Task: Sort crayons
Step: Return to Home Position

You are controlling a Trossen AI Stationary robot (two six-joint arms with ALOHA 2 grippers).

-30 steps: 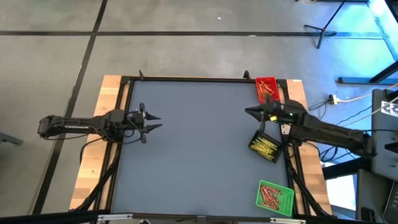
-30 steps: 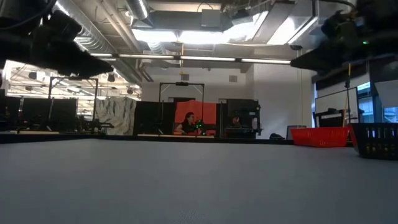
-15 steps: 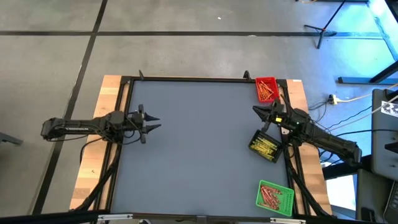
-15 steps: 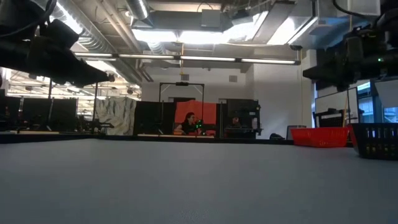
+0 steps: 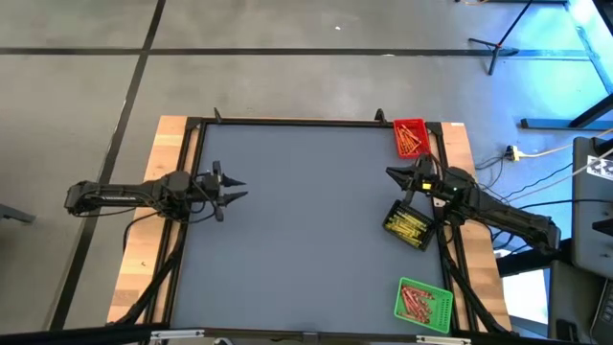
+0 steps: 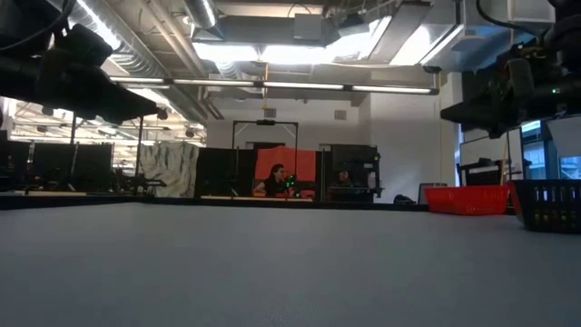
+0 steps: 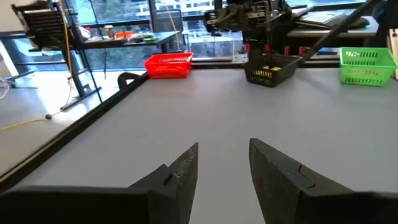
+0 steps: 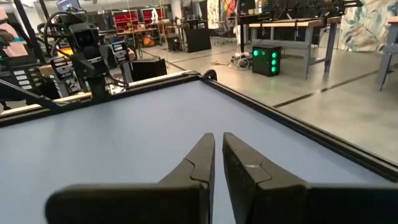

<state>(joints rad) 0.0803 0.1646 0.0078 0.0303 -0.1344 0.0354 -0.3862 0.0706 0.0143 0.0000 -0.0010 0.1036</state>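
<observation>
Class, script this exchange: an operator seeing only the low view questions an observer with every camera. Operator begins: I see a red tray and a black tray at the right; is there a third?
Observer: Yes. The high view shows a green plastic mesh tray on the same side, beyond the black plastic mesh tray from the red plastic tray.
Operator: What is in the black one?
Observer: Thin yellow crayons.
Operator: Does either end effector hold anything?
Observer: No. The wrist views show the left end effector open and the right end effector shut, both empty.
</observation>
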